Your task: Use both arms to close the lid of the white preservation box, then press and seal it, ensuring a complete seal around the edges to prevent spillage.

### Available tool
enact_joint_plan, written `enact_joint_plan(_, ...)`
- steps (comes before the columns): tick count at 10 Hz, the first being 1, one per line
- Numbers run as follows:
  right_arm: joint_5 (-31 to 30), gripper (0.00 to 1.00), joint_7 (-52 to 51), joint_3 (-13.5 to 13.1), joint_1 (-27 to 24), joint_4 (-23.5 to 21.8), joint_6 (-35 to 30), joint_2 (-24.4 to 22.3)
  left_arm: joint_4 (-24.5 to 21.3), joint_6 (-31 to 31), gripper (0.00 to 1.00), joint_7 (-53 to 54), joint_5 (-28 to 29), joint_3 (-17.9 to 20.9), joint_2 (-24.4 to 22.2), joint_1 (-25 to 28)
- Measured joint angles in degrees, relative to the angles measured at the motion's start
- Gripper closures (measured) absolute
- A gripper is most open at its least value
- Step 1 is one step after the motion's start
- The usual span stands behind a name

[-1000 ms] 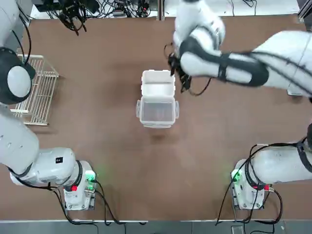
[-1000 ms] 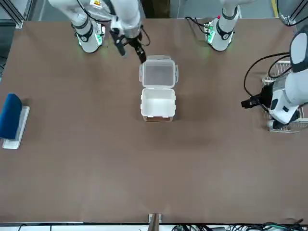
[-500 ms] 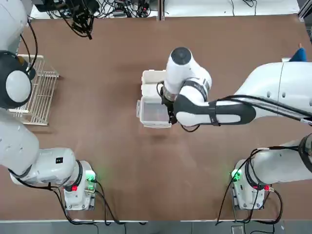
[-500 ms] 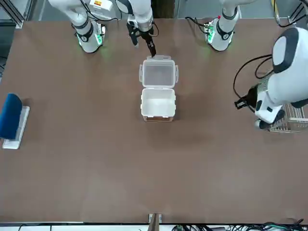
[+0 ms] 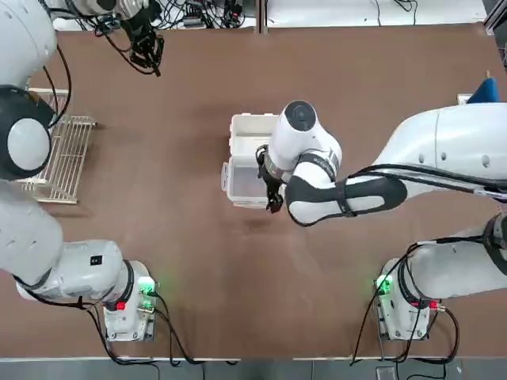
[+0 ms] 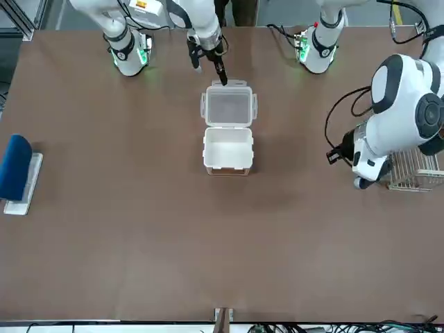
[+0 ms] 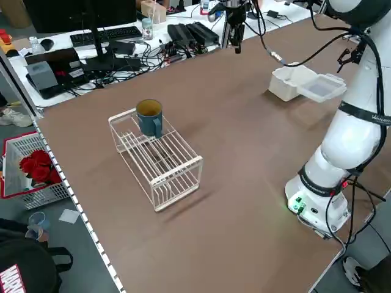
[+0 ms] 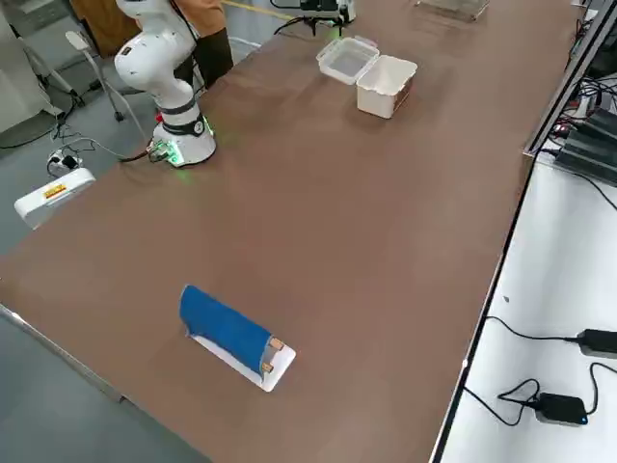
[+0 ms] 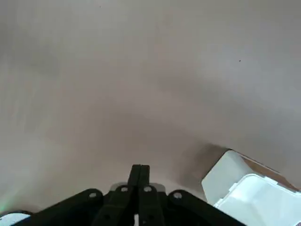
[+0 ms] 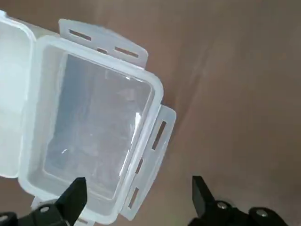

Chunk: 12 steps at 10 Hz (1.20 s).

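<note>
Top view: right hand (image 5: 271,190) has moved over lid (image 5: 247,184).

Count: 2 arms, left (image 5: 32,134) and right (image 5: 444,158). 1 white preservation box (image 5: 252,133) with 1 lid (image 5: 247,184), open. 1 wire rack (image 5: 55,150), 1 blue mug (image 7: 149,116) on it. 1 blue cloth (image 6: 16,166) on 1 wooden rack with a white base (image 6: 28,187).
</note>
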Motion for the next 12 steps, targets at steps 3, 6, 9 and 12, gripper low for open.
enact_joint_plan(3,0.0,0.01,0.4,-0.1,0.5,-0.1,3.0,4.4,-4.4,4.7,0.99,-2.3,-0.1,-2.0,-0.4,-0.1)
enact_joint_plan(6,0.0,0.02,0.6,-7.4,7.2,0.0,4.1,7.2,-4.9,4.9,0.99,-2.4,-0.1,-2.1,-0.4,-0.5)
enact_joint_plan(9,0.0,0.03,0.6,-10.8,9.9,0.3,5.4,8.2,-5.4,6.1,0.99,-2.9,-0.1,-2.1,-0.4,-0.8)
enact_joint_plan(12,0.0,0.05,0.7,-10.9,10.8,0.4,7.3,9.0,-5.8,7.1,0.99,-2.9,-0.1,-2.1,-0.4,-0.8)
